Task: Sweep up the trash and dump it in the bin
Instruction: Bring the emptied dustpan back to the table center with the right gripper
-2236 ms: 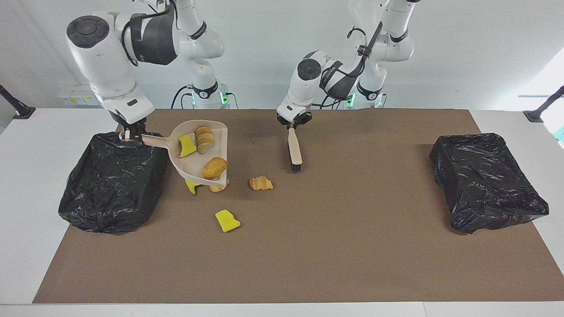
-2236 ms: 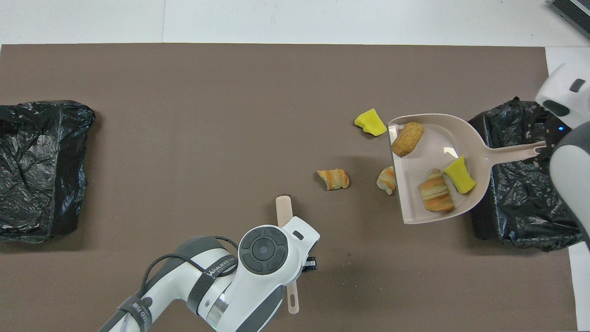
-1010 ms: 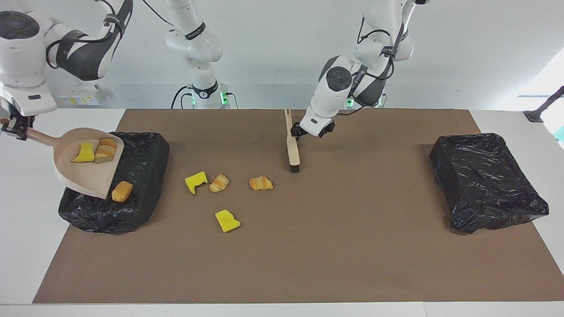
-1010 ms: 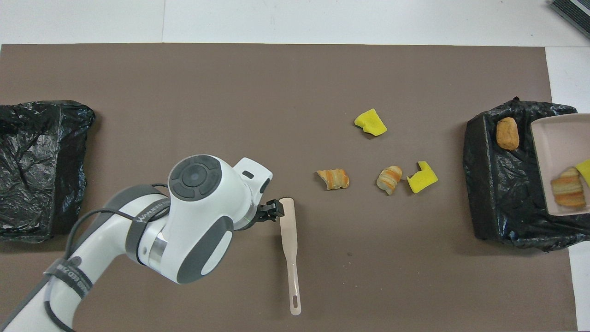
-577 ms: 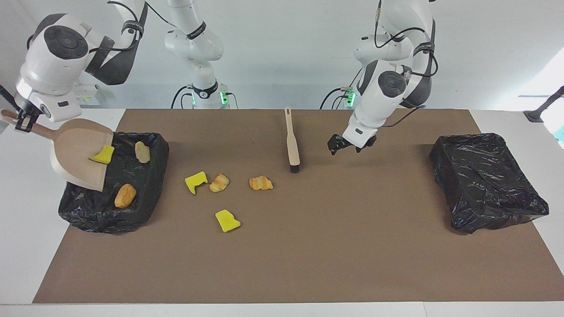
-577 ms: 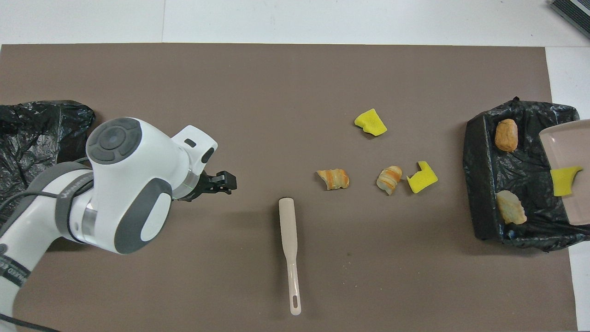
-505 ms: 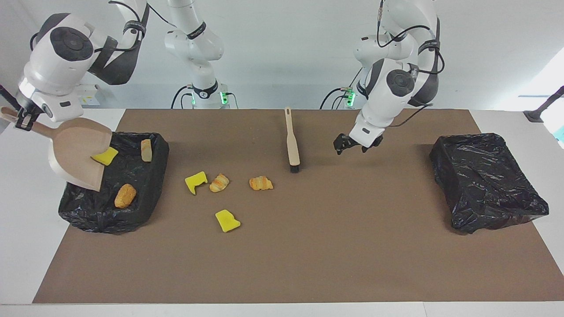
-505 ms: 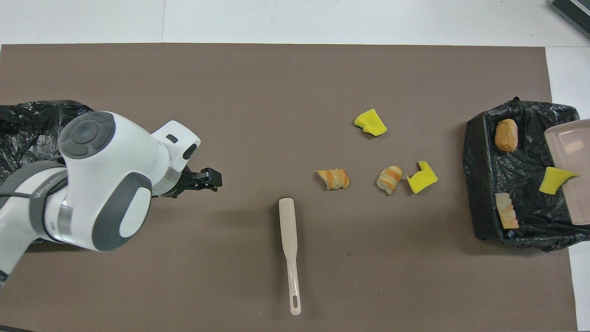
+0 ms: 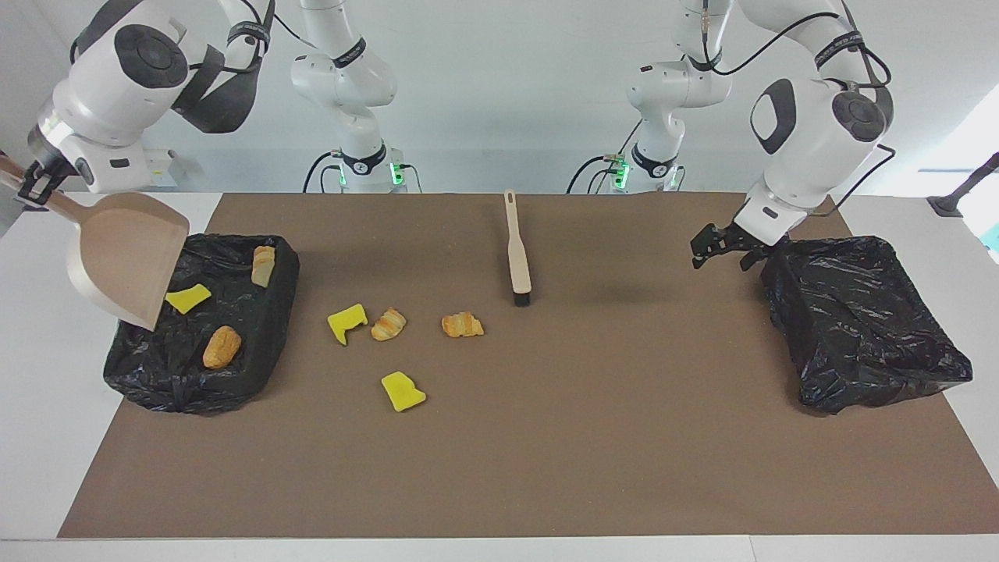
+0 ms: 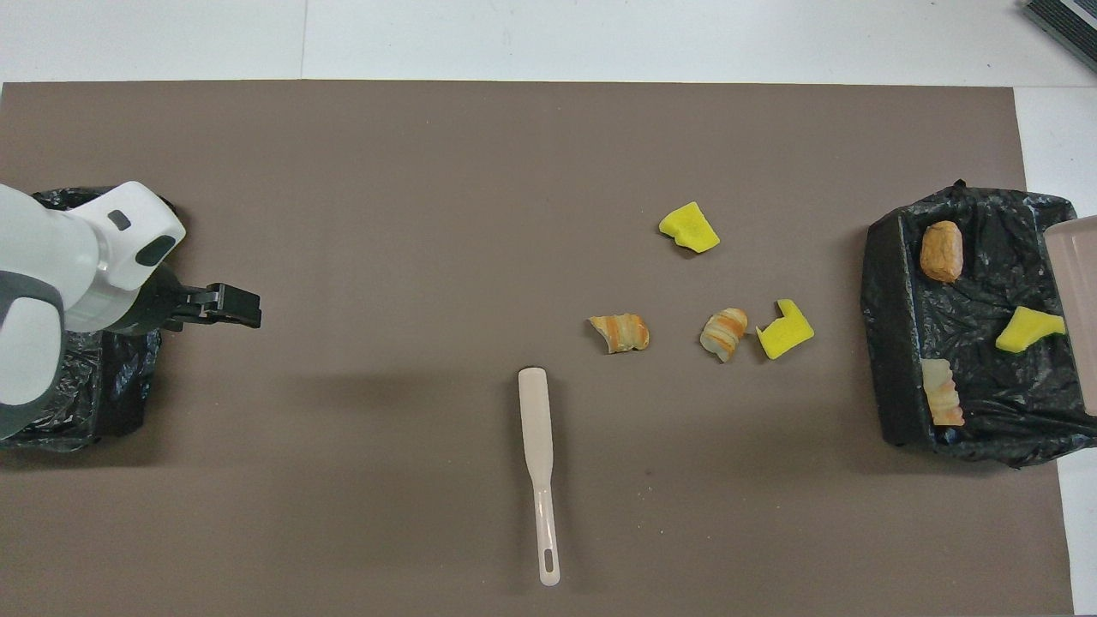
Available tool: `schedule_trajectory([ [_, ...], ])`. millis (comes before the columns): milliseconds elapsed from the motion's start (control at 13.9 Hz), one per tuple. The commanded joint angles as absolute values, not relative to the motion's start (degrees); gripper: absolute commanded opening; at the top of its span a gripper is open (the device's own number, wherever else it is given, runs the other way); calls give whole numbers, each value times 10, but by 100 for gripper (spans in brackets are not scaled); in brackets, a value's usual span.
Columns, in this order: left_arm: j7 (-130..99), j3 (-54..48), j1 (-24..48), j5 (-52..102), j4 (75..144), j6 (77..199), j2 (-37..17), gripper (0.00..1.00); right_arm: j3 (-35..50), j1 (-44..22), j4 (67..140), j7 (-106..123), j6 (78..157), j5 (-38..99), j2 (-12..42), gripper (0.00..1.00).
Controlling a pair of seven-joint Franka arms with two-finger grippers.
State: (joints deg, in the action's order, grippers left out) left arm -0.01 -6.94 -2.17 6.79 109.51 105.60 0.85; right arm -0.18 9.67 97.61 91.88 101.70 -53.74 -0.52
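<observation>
Pan [image 9: 125, 254] now emptied over bin [image 9: 269, 343] at right arm's edge; right gripper [image 9: 35, 183] clamps handle. Three pieces binned, four trash [image 9: 386, 324] on mat. Left gripper [image 9: 718, 248] withdrawn from brush [image 9: 517, 254], jaws apart, empty.

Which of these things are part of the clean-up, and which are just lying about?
Part of the job:
trash in bin
trash on mat
dustpan, in right gripper
bin
brush

Lying about:
second bin
left gripper, over mat, empty

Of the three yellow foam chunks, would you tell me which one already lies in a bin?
The yellow chunk inside the bin below the tilted dustpan; the other two lie on the brown mat.
</observation>
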Motion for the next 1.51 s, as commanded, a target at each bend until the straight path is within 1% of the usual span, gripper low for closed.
schedule_trajectory([
  [0, 7, -66, -18, 51, 1035, 986, 8, 100, 2, 105, 973, 915, 1006, -469, -10, 0],
  [144, 8, -65, -19, 43, 987, 929, 8, 100, -3, 106, 974, 911, 994, -371, -11, 0],
  [289, 7, -61, -20, 43, 944, 865, 10, 100, -3, 105, 975, 900, 987, -309, -11, 0],
  [433, 5, -51, -20, 41, 921, 822, 15, 100, -4, 106, 978, 796, 992, -255, -12, 0],
  [577, 7, -54, -19, 28, 921, 817, 40, 100, 3, 96, 981, 643, 986, -251, -13, 0],
  [721, 7, -54, -19, 28, 927, 814, 47, 100, 4, 75, 994, 561, 985, -219, -22, 0],
  [866, 7, -54, -18, 27, 927, 815, 47, 100, 4, 55, 997, 457, 972, -185, -18, 0],
  [1010, 3, -54, -19, 27, 923, 829, 45, 100, 4, 33, 1001, 363, 971, -136, -9, 0],
  [1154, 8, -54, -21, 27, 925, 867, 43, 100, 4, 3, 1002, 276, 973, -100, 3, 0],
  [1370, 7, -54, -21, 27, 925, 876, 42, 100, 4, -56, 996, 118, 991, -46, 34, 0],
  [1443, 5, -54, -21, 27, 925, 876, 42, 100, 4, -79, 996, 57, 1009, -27, 45, 0],
])
